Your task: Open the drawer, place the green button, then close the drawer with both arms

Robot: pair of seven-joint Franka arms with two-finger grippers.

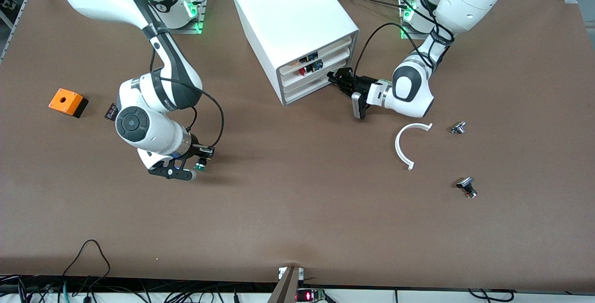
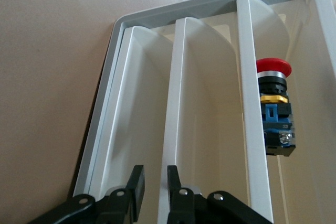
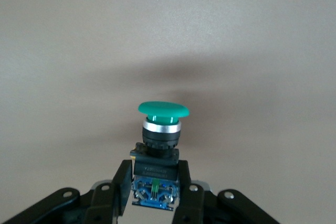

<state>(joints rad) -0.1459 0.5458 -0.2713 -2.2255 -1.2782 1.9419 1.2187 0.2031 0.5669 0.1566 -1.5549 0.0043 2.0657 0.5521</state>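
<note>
The button, green cap out, sits pinched between our right gripper fingers above bare table, at seven o'clock from the cabinet. Our left gripper meets the third drawer front edge, fingers narrowed around its lip.
</note>
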